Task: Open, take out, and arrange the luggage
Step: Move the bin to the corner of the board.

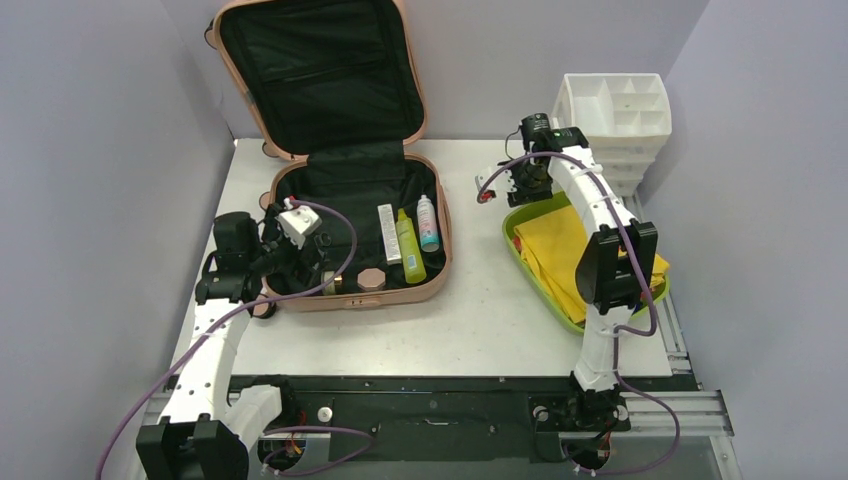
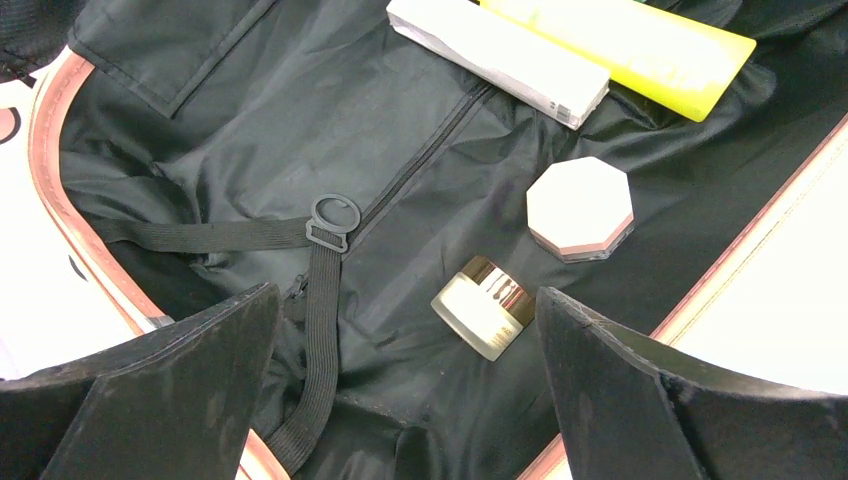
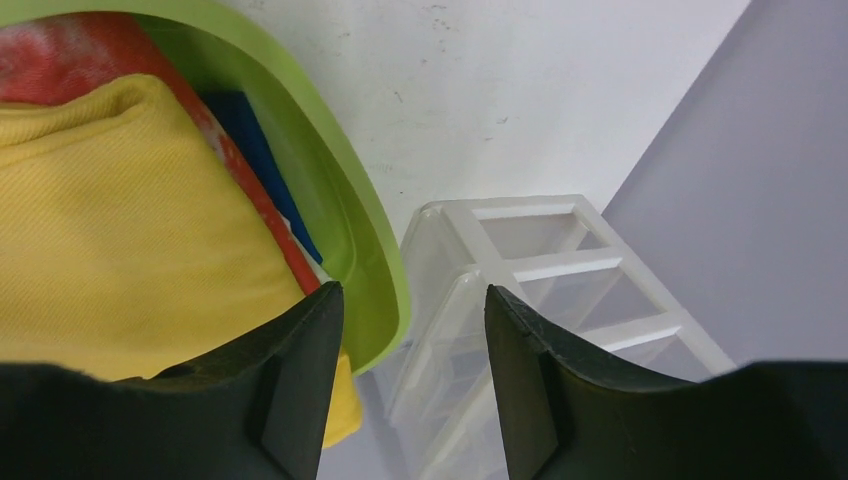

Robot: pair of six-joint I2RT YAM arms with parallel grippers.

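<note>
At the upper centre of the overhead view, the luggage (image 1: 322,85) is seen lying open, lid raised, with toiletries lying in its lower shell. The take-out step is judged to be in hand: the left gripper (image 2: 408,330) is poised over the shell's lower left corner, jaws spread wide and empty, with a small cream-and-gold jar (image 2: 480,305) framed between them (an octagonal box (image 2: 580,207) lies just beside it). A descent and a closing around the jar are called for next. The right gripper (image 3: 412,295) is poised half-spread, nothing held, over the upper edge of the lime-green tray (image 3: 370,240), near the white organizer (image 3: 530,270).
</note>
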